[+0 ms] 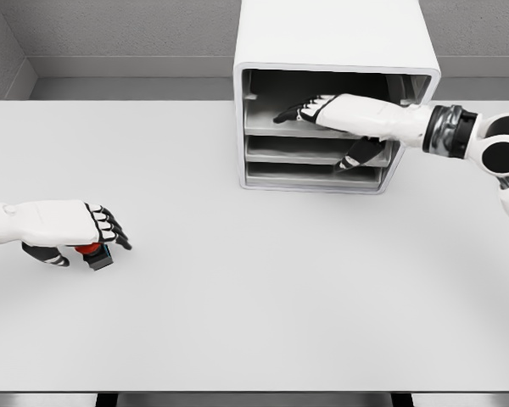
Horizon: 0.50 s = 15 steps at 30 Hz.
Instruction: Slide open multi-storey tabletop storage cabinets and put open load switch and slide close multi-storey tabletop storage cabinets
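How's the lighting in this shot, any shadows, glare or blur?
Head view: even, soft light, no glare, edges sharp. The cabinet interior is shaded grey where the right hand reaches in; a faint shadow lies under the left hand on the switch; the table is uniformly lit.

White three-tier cabinet [335, 51] at table's rear — red-topped switch [92, 252] front-left.

A wide pale grey table [263, 322] fills the view, backed by a grey wall [119, 30] behind it.
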### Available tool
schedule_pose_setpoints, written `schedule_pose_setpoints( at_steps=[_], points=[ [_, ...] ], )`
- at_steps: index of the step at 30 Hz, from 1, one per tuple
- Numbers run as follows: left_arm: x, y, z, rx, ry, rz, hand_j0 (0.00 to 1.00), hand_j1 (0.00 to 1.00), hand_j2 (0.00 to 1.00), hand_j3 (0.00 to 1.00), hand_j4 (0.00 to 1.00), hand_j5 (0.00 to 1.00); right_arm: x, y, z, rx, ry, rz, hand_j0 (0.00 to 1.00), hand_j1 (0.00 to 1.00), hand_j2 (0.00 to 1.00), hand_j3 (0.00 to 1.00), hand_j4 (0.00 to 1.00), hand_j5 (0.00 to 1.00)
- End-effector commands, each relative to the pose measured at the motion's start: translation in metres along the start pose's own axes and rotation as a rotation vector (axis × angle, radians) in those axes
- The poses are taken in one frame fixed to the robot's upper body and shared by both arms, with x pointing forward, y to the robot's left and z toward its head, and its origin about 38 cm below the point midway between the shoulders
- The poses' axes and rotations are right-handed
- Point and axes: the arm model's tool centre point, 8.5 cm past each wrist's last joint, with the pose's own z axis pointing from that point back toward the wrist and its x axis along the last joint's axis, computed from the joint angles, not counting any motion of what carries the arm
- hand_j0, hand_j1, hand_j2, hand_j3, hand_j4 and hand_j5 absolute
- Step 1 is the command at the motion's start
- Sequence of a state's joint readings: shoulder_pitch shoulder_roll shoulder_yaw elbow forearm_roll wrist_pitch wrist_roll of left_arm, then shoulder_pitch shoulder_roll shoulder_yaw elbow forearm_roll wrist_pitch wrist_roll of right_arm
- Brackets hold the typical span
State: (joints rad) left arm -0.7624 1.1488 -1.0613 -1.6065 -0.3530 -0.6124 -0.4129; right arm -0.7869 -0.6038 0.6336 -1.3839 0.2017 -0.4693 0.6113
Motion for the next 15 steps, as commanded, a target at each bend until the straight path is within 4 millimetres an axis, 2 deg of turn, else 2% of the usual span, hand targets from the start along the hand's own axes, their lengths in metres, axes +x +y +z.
schedule_pose_setpoints(
  at_steps=[1,4,8,12,15],
  points=[
    [0.001,0.001,0.000,0.004,-0.001,0.002,0.81,0.81,0.81,0.81,0.81,0.81,-0.008,0.006,-0.002,0.017,0.030,0.000,1.00,1.00,1.00,1.00,1.00,1.00],
    [0.000,0.001,0.002,0.003,0.001,0.002,0.67,0.67,0.67,0.67,0.67,0.67,-0.015,0.003,0.001,0.018,0.052,-0.005,1.00,1.00,1.00,1.00,1.00,1.00],
    [0.000,0.001,0.001,0.004,0.001,0.001,0.54,0.54,0.54,0.54,0.54,0.54,-0.017,0.006,0.003,0.029,0.056,0.001,1.00,1.00,1.00,1.00,1.00,1.00],
    [0.001,0.003,0.001,0.005,-0.002,-0.003,0.46,0.46,0.46,0.46,0.46,0.46,-0.012,0.015,-0.004,0.070,0.040,0.015,1.00,1.00,1.00,1.00,1.00,1.00],
    [0.002,0.003,0.001,0.005,-0.003,-0.004,0.40,0.40,0.40,0.40,0.40,0.40,-0.005,0.010,-0.001,0.069,0.019,0.050,1.00,1.00,1.00,1.00,1.00,1.00]
  ],
)
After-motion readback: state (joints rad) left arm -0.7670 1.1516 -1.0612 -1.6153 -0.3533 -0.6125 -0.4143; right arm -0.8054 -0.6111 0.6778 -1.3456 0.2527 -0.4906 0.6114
